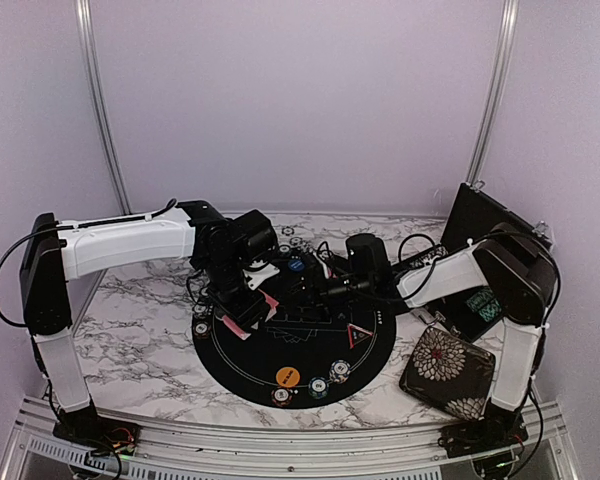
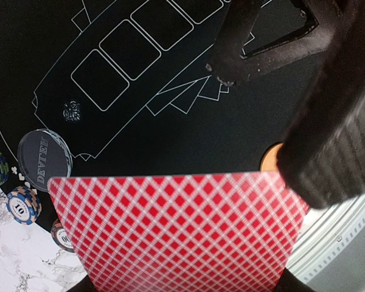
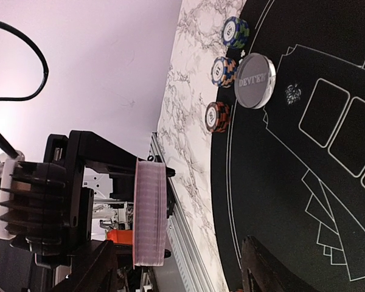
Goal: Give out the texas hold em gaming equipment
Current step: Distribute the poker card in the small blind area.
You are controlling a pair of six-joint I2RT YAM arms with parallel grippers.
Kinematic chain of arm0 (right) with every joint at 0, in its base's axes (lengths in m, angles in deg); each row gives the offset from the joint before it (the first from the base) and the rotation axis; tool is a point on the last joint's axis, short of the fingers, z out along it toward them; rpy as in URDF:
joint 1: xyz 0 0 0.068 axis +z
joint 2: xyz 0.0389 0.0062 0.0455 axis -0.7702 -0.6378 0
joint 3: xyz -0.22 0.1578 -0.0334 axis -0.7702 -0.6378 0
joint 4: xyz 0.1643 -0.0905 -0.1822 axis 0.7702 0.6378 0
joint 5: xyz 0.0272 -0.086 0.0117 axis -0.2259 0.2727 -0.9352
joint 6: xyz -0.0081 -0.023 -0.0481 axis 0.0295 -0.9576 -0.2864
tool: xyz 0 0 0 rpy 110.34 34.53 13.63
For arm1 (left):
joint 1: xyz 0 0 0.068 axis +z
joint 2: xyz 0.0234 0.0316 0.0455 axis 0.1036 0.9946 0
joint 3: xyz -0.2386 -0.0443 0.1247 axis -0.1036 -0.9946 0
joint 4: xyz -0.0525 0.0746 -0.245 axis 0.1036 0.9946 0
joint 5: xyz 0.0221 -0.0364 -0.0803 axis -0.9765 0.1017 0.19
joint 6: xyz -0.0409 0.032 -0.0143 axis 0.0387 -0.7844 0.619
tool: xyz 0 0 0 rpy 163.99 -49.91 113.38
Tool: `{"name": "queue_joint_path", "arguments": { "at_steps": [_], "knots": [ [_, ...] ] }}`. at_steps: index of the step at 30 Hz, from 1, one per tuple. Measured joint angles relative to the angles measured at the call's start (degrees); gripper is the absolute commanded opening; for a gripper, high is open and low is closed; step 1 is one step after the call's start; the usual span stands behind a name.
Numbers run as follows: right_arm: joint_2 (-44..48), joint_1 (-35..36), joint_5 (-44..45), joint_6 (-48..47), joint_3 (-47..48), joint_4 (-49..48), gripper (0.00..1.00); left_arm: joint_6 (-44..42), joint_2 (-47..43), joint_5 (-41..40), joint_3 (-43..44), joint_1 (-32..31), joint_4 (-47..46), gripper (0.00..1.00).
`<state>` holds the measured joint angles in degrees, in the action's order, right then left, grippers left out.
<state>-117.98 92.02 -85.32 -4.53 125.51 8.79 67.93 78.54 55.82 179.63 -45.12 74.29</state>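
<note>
**Card Transfer Pending: Deck Held, Second Gripper Empty**

The deck of cards (image 2: 176,231) is clenched in the left gripper (image 1: 242,322) and held raised over the left edge of the black mat (image 1: 280,352). The right gripper (image 3: 182,271) is turned sideways toward the deck, jaws released and empty. Only the top card should be pinched, by its edge, with the deck held steady.

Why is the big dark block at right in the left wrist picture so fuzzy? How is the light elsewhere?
Left wrist view: the dark block seems close to the lens, out of focus; the red card is sharp. Top view: soft, even, lavender-tinted light, faint shadows on the marble table. Right wrist view: bright pale wall, no glare on the mat.
</note>
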Motion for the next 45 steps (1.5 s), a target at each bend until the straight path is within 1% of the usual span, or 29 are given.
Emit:
{"name": "queue_joint_path", "arguments": {
  "at_steps": [14,25,32,36,39,45],
  "knots": [
    [-1.57,1.29,-0.83,2.56,1.46,-3.21,0.67,-0.11,0.0,0.0,0.0,0.0,0.02,0.46],
    [-4.79,3.21,-1.62,4.66,3.28,-5.27,0.65,-0.11,0.0,-0.04,0.02,-0.04,0.04,0.46],
    [-5.99,4.09,-2.05,4.94,4.52,-5.95,0.6,-0.07,0.0,-0.46,0.07,0.0,0.04,0.46],
    [-6.36,4.09,-2.03,4.87,4.57,-5.9,0.57,-0.11,0.0,-0.46,0.07,0.0,0.04,0.46],
    [-6.62,4.09,-1.77,4.72,4.57,-5.81,0.52,-0.13,0.0,-0.44,0.07,0.0,0.07,0.46],
    [-6.67,3.69,-1.57,4.22,4.57,-5.6,0.49,-0.11,0.0,-0.46,0.07,-0.04,0.15,0.46]
  ]
}}
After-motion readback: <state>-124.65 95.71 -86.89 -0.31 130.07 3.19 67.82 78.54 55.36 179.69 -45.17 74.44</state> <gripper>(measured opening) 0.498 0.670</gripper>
